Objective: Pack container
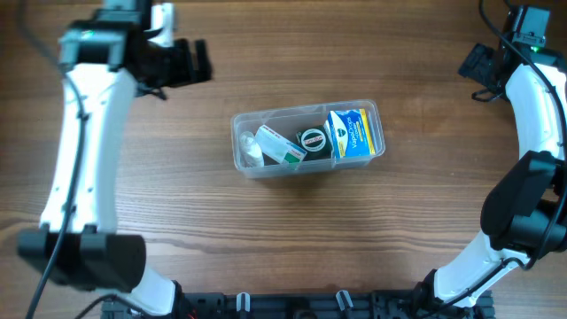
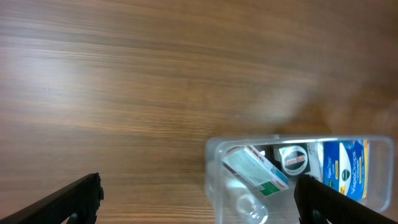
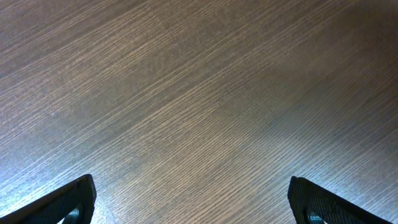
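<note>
The clear plastic container (image 1: 241,161) sits at the table's middle. It holds a blue and yellow box (image 1: 351,133), a white and green box (image 1: 280,145), a small dark round-topped bottle (image 1: 313,138) and a clear bottle (image 1: 251,149). It also shows in the left wrist view (image 2: 212,168), low and right. My left gripper (image 1: 197,60) is open and empty at the far left, well away from the container. In its own view its fingers (image 2: 199,202) are wide apart. My right gripper (image 1: 475,69) is open and empty at the far right; its view (image 3: 193,202) shows bare wood.
The wooden table (image 1: 159,186) surrounds the container. The arm bases stand at the front edge (image 1: 292,306).
</note>
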`<action>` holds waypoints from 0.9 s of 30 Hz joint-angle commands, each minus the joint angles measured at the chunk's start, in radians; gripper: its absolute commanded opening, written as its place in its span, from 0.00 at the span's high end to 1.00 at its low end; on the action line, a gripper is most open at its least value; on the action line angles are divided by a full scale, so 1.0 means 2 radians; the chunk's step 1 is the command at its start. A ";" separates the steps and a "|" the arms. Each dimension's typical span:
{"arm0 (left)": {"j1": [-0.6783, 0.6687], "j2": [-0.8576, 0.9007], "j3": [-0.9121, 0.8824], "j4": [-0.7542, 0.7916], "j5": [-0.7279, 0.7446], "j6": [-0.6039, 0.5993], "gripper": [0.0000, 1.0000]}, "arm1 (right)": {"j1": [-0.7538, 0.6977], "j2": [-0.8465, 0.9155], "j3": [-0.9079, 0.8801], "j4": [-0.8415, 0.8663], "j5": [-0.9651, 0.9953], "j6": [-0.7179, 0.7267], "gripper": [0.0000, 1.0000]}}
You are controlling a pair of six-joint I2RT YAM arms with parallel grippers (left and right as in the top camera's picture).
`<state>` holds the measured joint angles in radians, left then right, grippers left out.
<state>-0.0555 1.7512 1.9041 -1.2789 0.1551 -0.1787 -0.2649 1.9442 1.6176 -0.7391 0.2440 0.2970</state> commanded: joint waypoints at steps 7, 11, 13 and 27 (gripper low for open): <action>0.089 -0.094 0.011 -0.011 0.001 -0.006 0.00 | -0.002 0.005 -0.005 0.001 -0.001 -0.003 0.00; 0.089 -0.092 0.011 -0.011 0.001 -0.006 0.00 | -0.002 0.005 -0.005 0.001 -0.001 -0.003 0.00; 0.089 -0.092 0.011 -0.013 0.002 -0.006 0.00 | -0.002 0.005 -0.005 0.001 -0.001 -0.003 0.00; 0.049 -0.207 -0.188 0.137 0.002 -0.004 0.00 | -0.002 0.005 -0.005 0.001 -0.001 -0.003 0.00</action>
<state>0.0635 1.4673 1.7157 -1.1099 0.1776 -0.1791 -0.2649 1.9442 1.6176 -0.7383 0.2440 0.2966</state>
